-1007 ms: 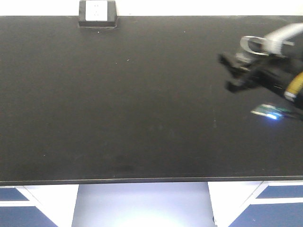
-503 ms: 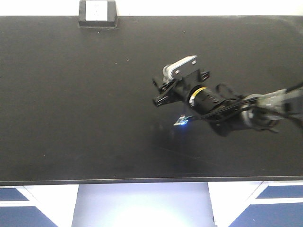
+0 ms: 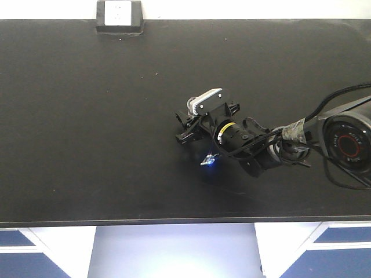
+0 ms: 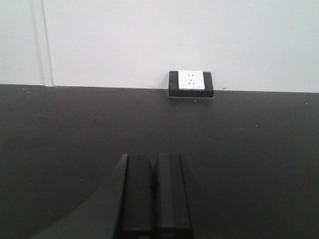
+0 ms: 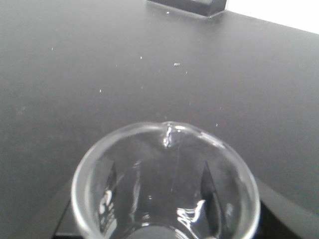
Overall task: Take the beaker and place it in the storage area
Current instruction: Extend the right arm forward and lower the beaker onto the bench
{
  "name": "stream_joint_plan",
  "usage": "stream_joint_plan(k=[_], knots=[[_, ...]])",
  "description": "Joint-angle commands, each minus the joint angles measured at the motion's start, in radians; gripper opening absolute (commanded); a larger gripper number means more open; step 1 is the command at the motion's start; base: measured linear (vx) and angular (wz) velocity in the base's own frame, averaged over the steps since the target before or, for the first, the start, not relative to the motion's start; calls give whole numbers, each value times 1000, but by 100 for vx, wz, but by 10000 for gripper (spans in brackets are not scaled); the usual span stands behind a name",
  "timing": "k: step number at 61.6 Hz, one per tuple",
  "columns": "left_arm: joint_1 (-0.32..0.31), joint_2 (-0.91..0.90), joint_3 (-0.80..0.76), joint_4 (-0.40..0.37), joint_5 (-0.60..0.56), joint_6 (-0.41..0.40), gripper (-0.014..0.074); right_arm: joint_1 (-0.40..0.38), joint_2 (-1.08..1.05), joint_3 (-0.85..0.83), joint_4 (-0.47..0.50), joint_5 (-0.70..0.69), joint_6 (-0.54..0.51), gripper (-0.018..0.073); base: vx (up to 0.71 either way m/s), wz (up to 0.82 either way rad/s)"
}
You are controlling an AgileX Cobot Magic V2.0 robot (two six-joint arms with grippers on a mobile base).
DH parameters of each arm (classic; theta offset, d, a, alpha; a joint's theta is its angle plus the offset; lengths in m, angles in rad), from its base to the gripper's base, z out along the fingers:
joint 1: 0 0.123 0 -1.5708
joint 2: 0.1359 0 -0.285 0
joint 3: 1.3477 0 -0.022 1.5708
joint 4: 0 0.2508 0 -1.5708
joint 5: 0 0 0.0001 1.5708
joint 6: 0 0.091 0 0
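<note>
Right pincer [image 3: 181, 127]: clamped on the beaker [image 5: 166, 179]
Arm: reaching low over the storage area [image 3: 87, 116]
Socket box [image 3: 119, 16]: well ahead of it
Left pincer [image 4: 154, 191]: fingers pressed together

A wide matte black benchtop, the storage area [image 3: 87, 145], runs back to a pale wall [image 4: 149, 40], where a small black socket box [image 3: 119, 17] with a white face sits at the far edge, left of centre; pale specks [image 5: 176, 64] dot the dark surface
</note>
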Motion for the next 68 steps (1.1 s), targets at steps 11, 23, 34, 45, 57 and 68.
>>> stream_joint_plan(k=[11, 23, 34, 45, 57, 68], knots=[[-6, -19, 22, -6, -84, -6, -8, -2, -10, -25, 3, -161, -8, 0, 0, 0], [-6, -19, 22, -6, -84, -6, -8, -2, 20, -25, 3, -200, 11, 3, 0, 0], [-6, -19, 22, -6, -84, -6, -8, -2, 36, -25, 3, -203, 11, 6, 0, 0], [-6, -19, 22, -6, -84, -6, -8, -2, 38, -25, -49, -227, 11, 64, 0, 0], [-6, -19, 22, -6, -84, -6, -8, -2, 38, -25, -113, -246, 19, 239, 0, 0], [-6, -19, 22, -6, -84, -6, -8, -2, 38, -25, -94, -240, 41, 435, 0, 0]])
